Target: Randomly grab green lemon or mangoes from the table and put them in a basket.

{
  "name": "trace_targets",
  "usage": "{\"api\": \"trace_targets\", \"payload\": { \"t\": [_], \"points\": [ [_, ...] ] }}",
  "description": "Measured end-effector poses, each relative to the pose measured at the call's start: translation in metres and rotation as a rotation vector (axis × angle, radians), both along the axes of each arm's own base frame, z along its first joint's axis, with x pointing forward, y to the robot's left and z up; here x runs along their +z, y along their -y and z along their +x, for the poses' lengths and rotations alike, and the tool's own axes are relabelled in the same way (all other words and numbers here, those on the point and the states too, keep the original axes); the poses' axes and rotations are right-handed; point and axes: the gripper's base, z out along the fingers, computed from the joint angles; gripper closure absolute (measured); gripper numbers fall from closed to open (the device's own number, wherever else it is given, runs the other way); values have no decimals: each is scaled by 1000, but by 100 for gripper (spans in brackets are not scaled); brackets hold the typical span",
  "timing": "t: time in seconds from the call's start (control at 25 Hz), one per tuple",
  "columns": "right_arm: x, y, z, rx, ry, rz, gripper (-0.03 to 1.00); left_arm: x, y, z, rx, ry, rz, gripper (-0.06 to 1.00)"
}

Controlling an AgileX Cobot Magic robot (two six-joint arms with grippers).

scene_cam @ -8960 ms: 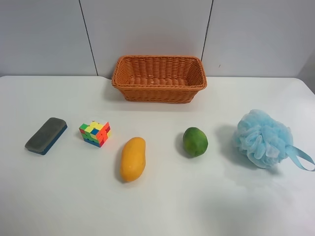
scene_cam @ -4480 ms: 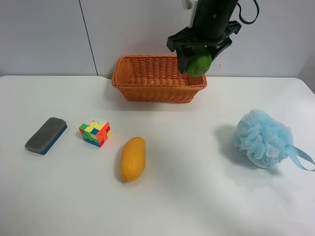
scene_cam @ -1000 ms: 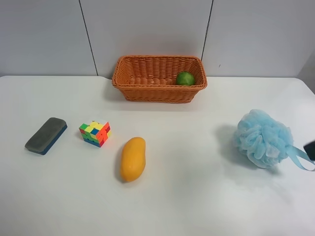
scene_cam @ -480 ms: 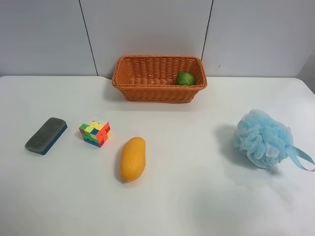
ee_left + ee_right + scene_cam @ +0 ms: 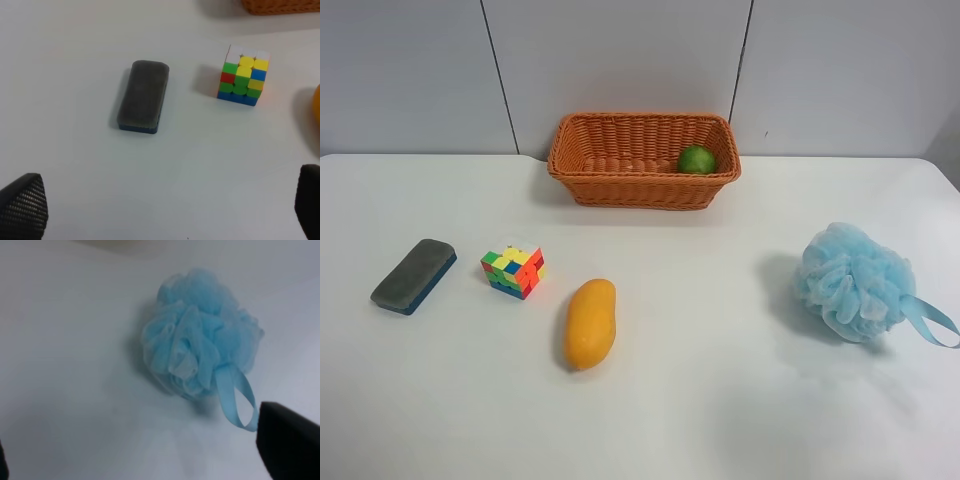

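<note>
- Mango [image 5: 590,323] lies on the white table [image 5: 700,400], well in front of the basket [image 5: 643,190]; only its orange edge shows in the left wrist view.
- Left gripper [image 5: 160,210]: fingertips spread wide apart above bare table, holding nothing.
- Eraser [image 5: 143,96] and puzzle cube [image 5: 243,75] sit nearer the basket.
- Right gripper: one dark fingertip [image 5: 290,447] shows beside the blue bath pouf [image 5: 200,335]; I cannot tell its state.
- Green lemon [image 5: 696,160] rests inside the basket, seen only from the high camera.

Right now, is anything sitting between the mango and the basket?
No. In the exterior high view, the stretch of white table between the mango and the basket is bare; the puzzle cube sits off to one side.
</note>
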Motion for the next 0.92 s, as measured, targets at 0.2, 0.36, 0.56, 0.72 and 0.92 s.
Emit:
{"api": "trace_targets", "payload": {
  "t": [0.2,0.36,0.56,0.72,0.92],
  "points": [
    [0,0,0,0,0,0,-2,0,0,0,0,0,0,-5],
    [0,1,-1,-63,5,2,-2,0,0,0,0,0,0,-5],
    [0,3,-10,-259,71,17,-2,0,0,0,0,0,0,-5],
    [0,3,-11,-350,78,15,-2,0,0,0,0,0,0,-5],
    [0,3,-11,-359,78,15,-2,0,0,0,0,0,0,-5]
  ]
}}
